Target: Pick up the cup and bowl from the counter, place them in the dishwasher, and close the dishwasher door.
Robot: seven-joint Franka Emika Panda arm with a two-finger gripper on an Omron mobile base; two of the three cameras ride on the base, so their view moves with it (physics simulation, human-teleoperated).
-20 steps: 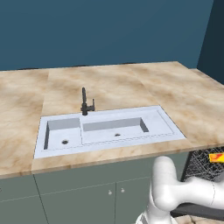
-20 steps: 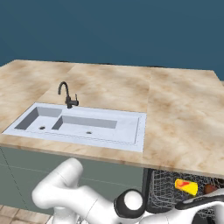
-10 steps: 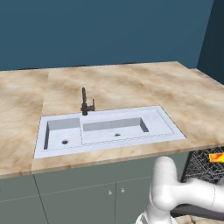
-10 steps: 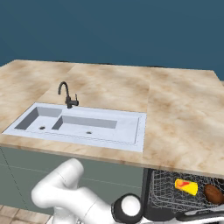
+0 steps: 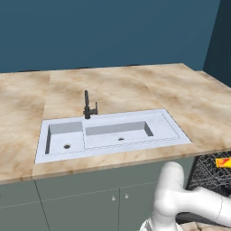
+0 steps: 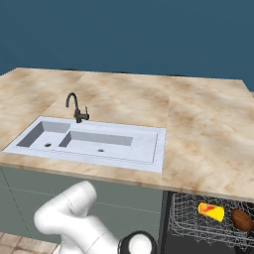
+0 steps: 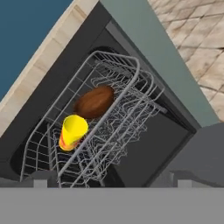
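Note:
The dishwasher's wire rack is pulled out under the counter. The orange-yellow cup lies on its side in the rack, with the brown bowl close beside it. From the right base camera the cup and bowl show at the lower right. The left base camera catches the cup at the right edge. My gripper hovers above and in front of the rack, open, with nothing between its tips. I cannot pick out the dishwasher door with certainty.
A white double-basin sink with a black tap sits in the counter. Grey-green cupboard doors run below it. Tiled floor lies beside the dishwasher. My white arm is folded low in front of the cupboards.
The hand has drawn back from the rack and dropped lower, which uncovered the bowl beside the cup. The jaws have stayed open.

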